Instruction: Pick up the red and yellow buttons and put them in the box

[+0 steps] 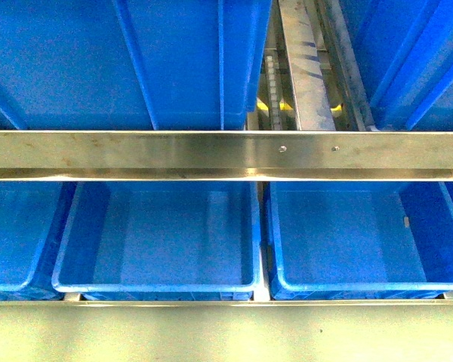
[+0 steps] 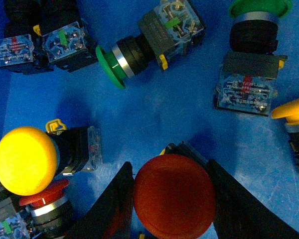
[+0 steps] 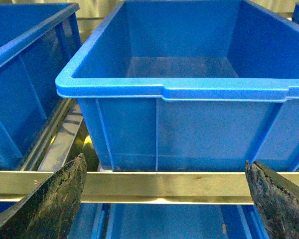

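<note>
The left hand [image 2: 169, 167] grips the red button [image 2: 174, 199] by its cap; a yellow button [image 2: 25, 159] lies near the red button, so I'd lift straight up, keeping the squeeze centred, to snag nothing; the right hand [image 3: 164, 162] hangs spread and empty.

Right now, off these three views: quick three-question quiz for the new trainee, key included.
1. True or false: the right gripper holds a button.
2. What colour is the cap between the left gripper's fingers? A green, B red, C yellow.
3. Count the yellow caps in the left wrist view.

Key: 1 false, its fingers are spread with nothing between them. 2 B. 3 two.
</note>
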### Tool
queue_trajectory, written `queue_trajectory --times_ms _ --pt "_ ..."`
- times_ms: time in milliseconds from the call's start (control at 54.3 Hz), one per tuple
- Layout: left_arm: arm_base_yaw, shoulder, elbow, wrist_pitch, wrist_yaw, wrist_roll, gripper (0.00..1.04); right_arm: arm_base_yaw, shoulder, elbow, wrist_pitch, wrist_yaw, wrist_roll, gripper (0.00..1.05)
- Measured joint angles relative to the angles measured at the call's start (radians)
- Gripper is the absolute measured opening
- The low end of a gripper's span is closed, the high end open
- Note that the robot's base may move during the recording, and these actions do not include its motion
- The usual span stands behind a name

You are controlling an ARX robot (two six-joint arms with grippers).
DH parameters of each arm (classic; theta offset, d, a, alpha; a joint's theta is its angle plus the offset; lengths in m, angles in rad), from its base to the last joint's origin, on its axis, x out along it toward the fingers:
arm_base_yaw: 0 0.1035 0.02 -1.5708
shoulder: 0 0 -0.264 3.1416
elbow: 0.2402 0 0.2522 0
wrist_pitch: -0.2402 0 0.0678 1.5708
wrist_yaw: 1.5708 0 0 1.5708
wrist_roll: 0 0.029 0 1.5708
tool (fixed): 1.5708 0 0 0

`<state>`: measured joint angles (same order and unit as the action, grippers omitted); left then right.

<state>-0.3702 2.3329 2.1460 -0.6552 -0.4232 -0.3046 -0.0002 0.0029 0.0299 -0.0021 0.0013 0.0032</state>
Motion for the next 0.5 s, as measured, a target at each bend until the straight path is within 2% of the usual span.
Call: queue_trajectory --times_ms 258,497 --pt "0.0 -0.033 -0.069 0.064 0.002 0.0 0.33 0.0 0.0 0.0 0.0 0.0 0.0 0.97" --pt "-0.011 -0.172 -0.209 0.185 0.058 -0.004 0.33 0.0 0.0 0.0 0.0 0.0 0.0 0.97"
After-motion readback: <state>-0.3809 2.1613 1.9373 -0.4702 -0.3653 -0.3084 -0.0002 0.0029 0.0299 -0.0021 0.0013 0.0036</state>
